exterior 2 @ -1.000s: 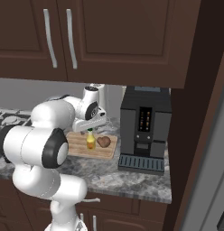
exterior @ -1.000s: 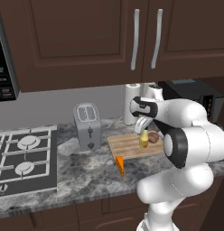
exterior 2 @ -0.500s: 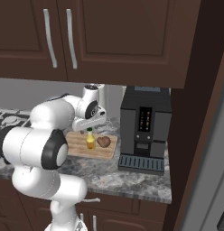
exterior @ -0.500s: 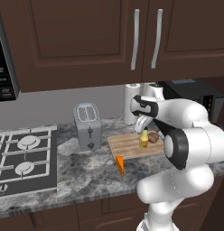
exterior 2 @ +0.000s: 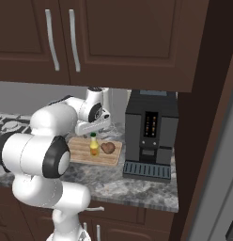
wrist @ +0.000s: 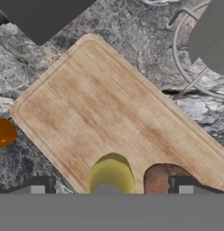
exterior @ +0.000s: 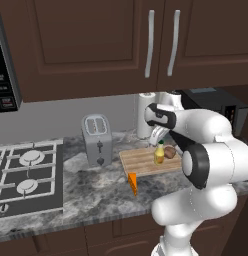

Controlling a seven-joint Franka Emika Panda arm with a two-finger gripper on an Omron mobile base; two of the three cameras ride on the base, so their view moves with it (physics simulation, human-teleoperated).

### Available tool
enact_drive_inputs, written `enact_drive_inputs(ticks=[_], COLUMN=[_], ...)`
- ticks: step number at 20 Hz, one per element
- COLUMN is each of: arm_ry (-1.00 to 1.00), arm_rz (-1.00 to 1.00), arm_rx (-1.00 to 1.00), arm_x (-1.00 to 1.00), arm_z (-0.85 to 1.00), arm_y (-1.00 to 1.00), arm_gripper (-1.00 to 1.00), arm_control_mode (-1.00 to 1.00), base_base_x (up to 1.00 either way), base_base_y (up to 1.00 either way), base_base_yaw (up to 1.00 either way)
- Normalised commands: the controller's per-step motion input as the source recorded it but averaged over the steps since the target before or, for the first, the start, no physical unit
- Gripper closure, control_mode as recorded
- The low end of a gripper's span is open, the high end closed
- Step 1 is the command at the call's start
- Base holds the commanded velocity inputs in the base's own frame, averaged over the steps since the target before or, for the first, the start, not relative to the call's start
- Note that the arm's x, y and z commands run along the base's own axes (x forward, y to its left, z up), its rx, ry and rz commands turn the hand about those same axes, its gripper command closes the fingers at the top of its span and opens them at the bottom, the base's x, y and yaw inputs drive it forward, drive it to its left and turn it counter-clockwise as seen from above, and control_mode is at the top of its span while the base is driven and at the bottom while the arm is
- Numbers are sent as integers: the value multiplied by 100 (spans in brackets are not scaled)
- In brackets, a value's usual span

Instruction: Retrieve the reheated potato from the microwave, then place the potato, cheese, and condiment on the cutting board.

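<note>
Cheese (exterior: 132, 183): orange wedge on the granite counter (exterior: 86, 195), just off the near edge of the cutting board (exterior: 141, 161), not on it. In hand view it's cut by the frame edge (wrist: 3, 133).

Board next back, w/ condiment (exterior: 159, 153) upright on it and potato (exterior: 169, 152) just beside, toward the coffee machine (exterior 2: 150, 134). Right base view: bottle (exterior 2: 94, 145) and potato (exterior 2: 107, 148) look close but apart; can't tell for sure if they touch. Arm's elbow covers the board's near right corner in left base view.

Gripper (wrist: 111, 187) hangs above the bottle, jaws spread wide, holding nothing. Hand view: finger tips (wrist: 38, 186) stand either side of the yellow bottle (wrist: 111, 173) and potato (wrist: 156, 178), both chopped off by the frame bottom; cap hidden. Gripper itself hard to make out in base views, probably behind the wrist housing.

Toaster (exterior: 97, 139) beside the board's other end; stovetop (exterior: 26, 175) past that. Paper towel roll (exterior: 144, 115) behind the board, partly hidden by arm. Microwave (exterior: 5, 75) cut off at frame edge, button panel showing.
</note>
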Motion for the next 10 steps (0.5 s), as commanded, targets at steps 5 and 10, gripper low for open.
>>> enact_drive_inputs(ticks=[5, 10], arm_ry=[0, 0], arm_rz=[0, 1], arm_rx=[6, 9], arm_x=[0, 0], arm_z=[0, -2], arm_y=[0, 0], arm_gripper=[-100, -100], arm_control_mode=[-100, -100], base_base_x=[0, 0], base_base_y=[0, 0], base_base_yaw=[0, 0])
